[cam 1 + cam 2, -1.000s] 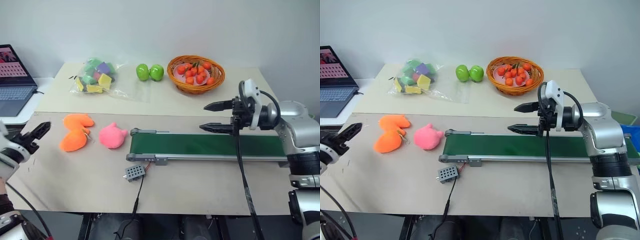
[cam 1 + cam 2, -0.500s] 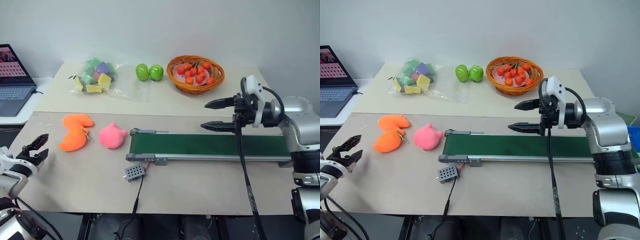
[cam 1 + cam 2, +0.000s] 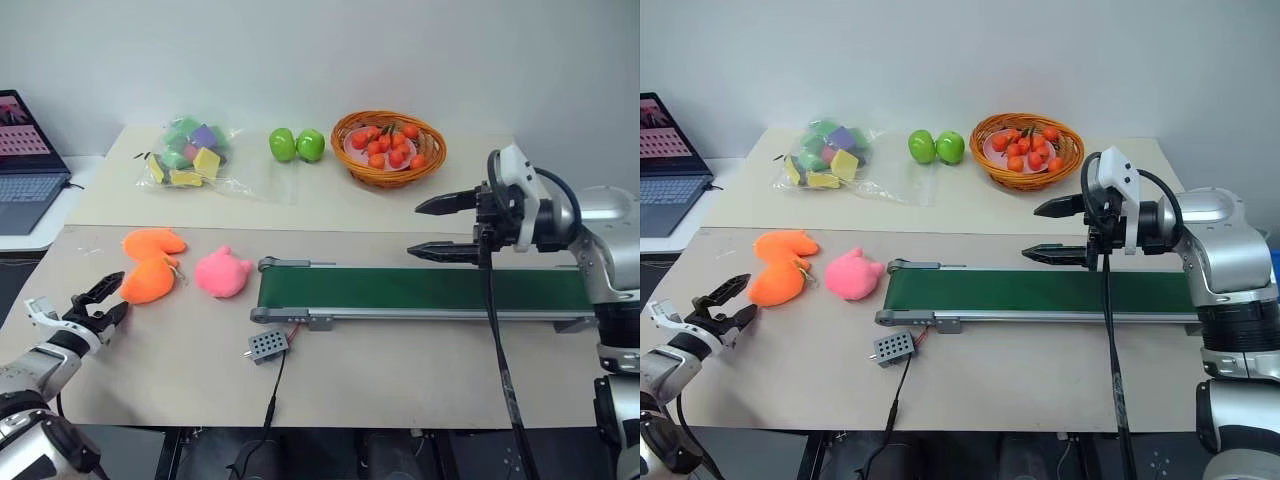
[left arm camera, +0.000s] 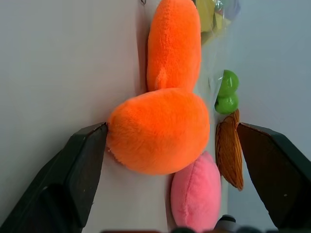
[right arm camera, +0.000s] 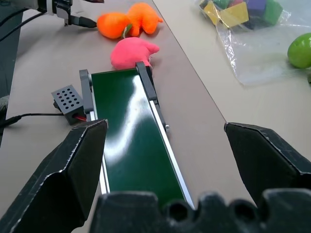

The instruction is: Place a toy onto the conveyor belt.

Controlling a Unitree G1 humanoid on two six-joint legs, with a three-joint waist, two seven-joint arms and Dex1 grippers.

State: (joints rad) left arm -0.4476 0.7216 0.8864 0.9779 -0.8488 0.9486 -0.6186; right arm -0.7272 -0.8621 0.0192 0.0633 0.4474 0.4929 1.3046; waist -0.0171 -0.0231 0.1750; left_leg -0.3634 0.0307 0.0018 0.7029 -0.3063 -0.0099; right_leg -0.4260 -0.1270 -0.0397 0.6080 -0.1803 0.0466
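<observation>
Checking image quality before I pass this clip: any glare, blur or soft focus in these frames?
Right wrist view: a pale sheen of glare streaks the conveyor belt, and the near fingers look soft. Left wrist view: the toy is fairly sharp, the fingers beside it blurred. Head views: even light, faint shadows, no glare.

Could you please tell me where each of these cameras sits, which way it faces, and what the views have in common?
Left and right eye views: on the head, looking forward and down over the table; both arms show, left gripper and right gripper open.
Left wrist view: along its two black fingers, facing the toy between them, the pink plush beside it.
Right wrist view: along its fingers, down the conveyor belt toward the plushes.
Shared: toy, pink plush, green fruits.
</observation>
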